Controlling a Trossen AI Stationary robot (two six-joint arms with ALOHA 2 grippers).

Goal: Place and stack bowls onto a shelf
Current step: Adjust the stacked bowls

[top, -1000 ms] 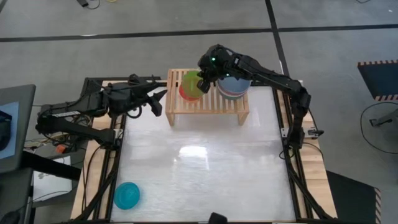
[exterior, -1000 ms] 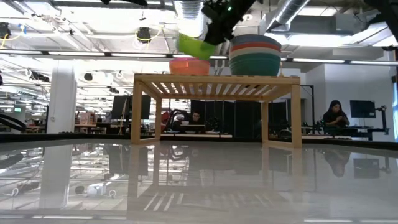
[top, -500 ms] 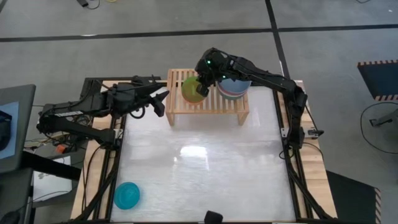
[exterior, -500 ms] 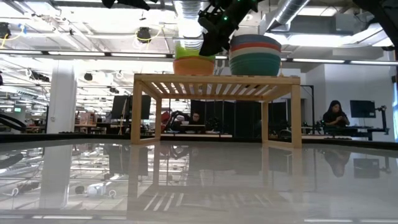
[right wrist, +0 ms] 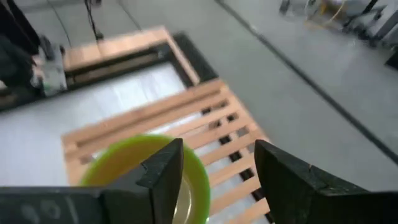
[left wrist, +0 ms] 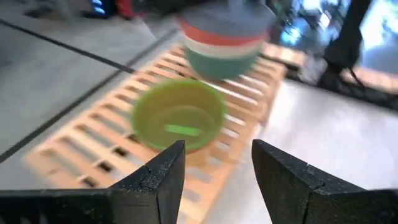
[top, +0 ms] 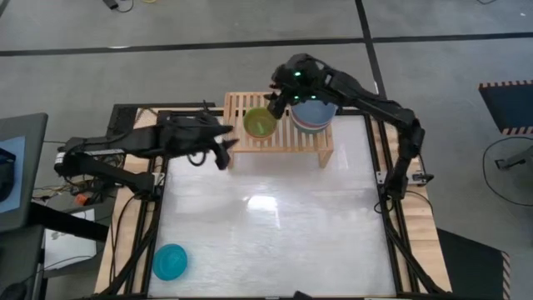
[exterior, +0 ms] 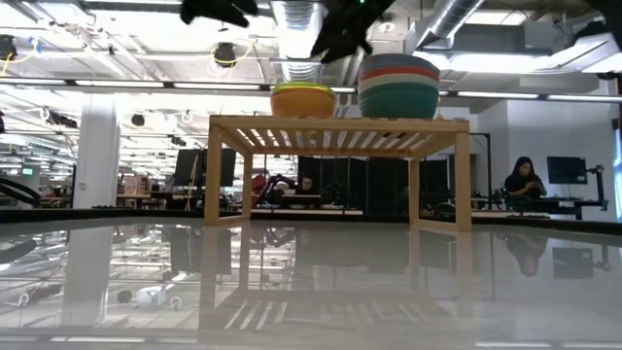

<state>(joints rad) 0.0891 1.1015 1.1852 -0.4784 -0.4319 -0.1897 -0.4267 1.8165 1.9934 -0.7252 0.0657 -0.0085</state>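
Lime bowl (top: 260, 124) nested in the short stack on the shelf (top: 312, 142), beside the taller stack (top: 313, 113). Release step, seemingly. Right end effector (top: 285, 93) just above, fingers apart, empty. Left end effector (top: 223, 148) beside the shelf, fingers apart (empty too). Next: fetching the cyan bowl (top: 170, 262) from the table (top: 275, 225) corner.

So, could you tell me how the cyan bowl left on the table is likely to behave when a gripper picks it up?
The cyan bowl looks like thin plastic, so probably light and stiff. Its glossy surface and round rim may slip between the fingers. It sits upright on the smooth table, so a nudge would likely slide it, not tip it.
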